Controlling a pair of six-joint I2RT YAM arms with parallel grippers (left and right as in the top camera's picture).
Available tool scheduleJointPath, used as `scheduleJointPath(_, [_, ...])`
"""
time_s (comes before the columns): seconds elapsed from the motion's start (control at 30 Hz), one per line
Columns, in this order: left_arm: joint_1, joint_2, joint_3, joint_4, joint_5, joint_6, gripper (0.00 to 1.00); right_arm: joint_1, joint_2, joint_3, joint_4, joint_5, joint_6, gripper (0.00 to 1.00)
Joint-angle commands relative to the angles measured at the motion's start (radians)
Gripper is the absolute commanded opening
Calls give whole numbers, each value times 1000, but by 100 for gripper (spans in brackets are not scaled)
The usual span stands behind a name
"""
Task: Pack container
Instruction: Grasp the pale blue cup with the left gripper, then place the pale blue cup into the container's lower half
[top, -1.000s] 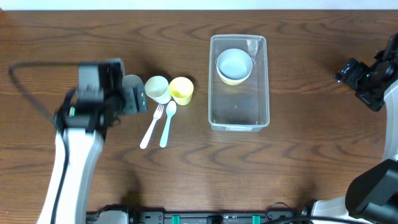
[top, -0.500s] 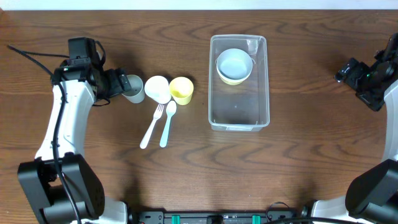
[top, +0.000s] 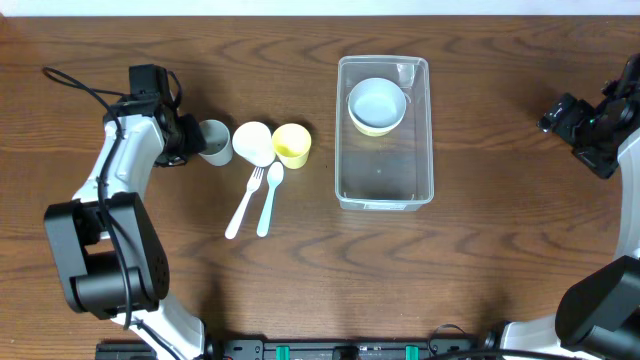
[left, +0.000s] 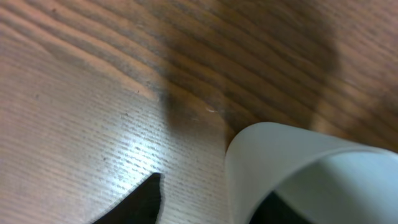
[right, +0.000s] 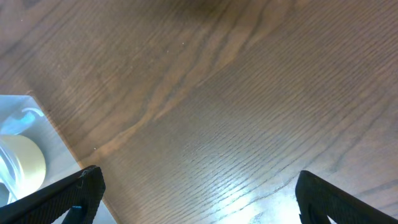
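Container (top: 384, 172), long axis front-to-back, well right of left gripper (top: 193, 140) at grey cup (top: 214, 142); grip there impossible to tell. Right gripper (top: 555, 114) spread open, similarly distant.

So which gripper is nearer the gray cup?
Left. The left gripper is right at the gray cup; the right gripper hangs far off, beyond the container.

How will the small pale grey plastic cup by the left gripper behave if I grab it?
The small pale grey plastic cup looks thin-walled and empty, so probably light and apt to slide or tip. Its smooth wall may flex or slip in the left gripper. The round white cup sits beside it, so a push would likely bump that.
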Motion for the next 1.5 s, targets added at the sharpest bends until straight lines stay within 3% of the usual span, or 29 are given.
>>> scheduleJointPath(0.0, [0,6,18,3,-4,8,22,-6,5,-2,0,6,-1,99])
scheduleJointPath(0.07, [0,-1,18,-7,0,10,6,-6,5,-2,0,6,-1,99])
scheduleJointPath(0.23, [-1,-71,53,-90,-8,102,6,-6,5,-2,0,6,-1,99])
scheduleJointPath(0.43, [-36,-230,239,-313,38,106,6,-6,5,-2,0,6,-1,99])
scheduleJointPath(0.53, [-138,-317,327,-378,125,156,6,-6,5,-2,0,6,-1,99])
scheduleJointPath(0.7, [-398,-377,347,-317,126,200,6,-6,5,-2,0,6,-1,99])
scheduleJointPath(0.87, [-579,-281,347,-233,121,200,6,-6,5,-2,0,6,-1,99])
scheduleJointPath(1.03, [-676,-107,347,-166,121,200,6,-6,5,-2,0,6,-1,99])
scheduleJointPath(1.47, [-737,190,347,-110,37,201,6,-6,5,-2,0,6,-1,99])
